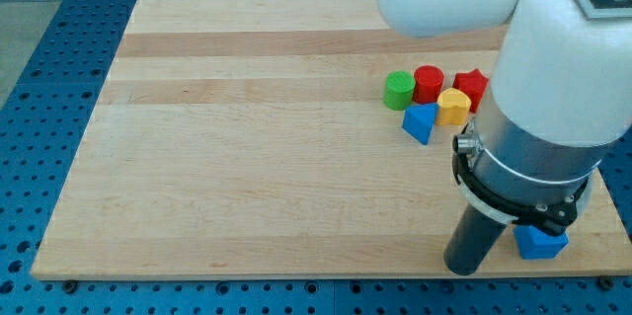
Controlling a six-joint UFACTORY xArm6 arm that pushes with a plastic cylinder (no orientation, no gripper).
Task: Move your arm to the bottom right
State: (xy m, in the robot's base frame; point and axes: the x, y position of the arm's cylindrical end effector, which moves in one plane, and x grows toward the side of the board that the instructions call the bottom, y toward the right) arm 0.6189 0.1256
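My tip (462, 268) rests near the bottom edge of the wooden board (247, 157), at the view's bottom right. A blue block (541, 243) lies just right of the tip, partly hidden by the arm. Higher up, right of centre, a cluster holds a green cylinder (399, 90), a red cylinder (428, 84), a red star (472, 86), a yellow block (453, 107) and a blue triangular block (420, 122). The tip is well below this cluster.
The white and grey arm body (553, 88) covers the board's right side and may hide other blocks. A blue perforated table (39, 78) surrounds the board.
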